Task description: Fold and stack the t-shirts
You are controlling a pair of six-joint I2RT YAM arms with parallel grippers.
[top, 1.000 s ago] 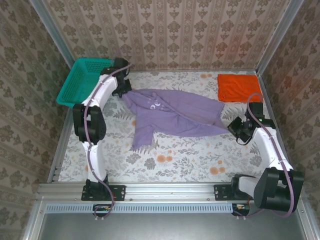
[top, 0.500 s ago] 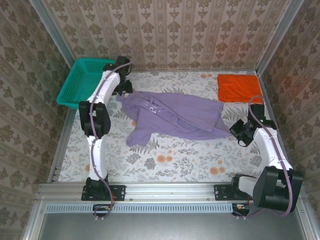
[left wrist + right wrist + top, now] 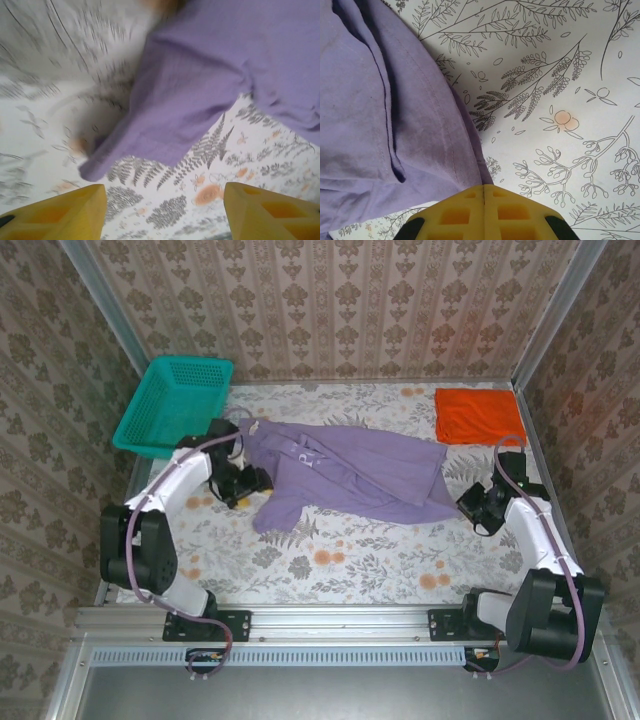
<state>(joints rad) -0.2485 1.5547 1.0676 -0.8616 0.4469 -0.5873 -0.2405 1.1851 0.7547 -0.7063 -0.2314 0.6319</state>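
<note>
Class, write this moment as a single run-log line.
left jaws open, empty | right jaws shut on purple shirt hem | orange shirt folded, far right

Your top view is bright and sharp, shadows soft. Your left wrist view is blurry, mostly upper left.

A lavender-purple t-shirt (image 3: pixel 350 468) lies spread and rumpled across the middle of the floral table (image 3: pixel 380 560), small white lettering near its far left, one sleeve hanging toward the near side. The left gripper (image 3: pixel 258 480) sits low just beside that sleeve's left edge. The shirt's right hem narrows to a point that meets the right gripper (image 3: pixel 463 502). A folded orange t-shirt (image 3: pixel 477 415) lies flat at the far right corner, and a teal mesh basket (image 3: pixel 170 405) sits tilted at the far left
</note>
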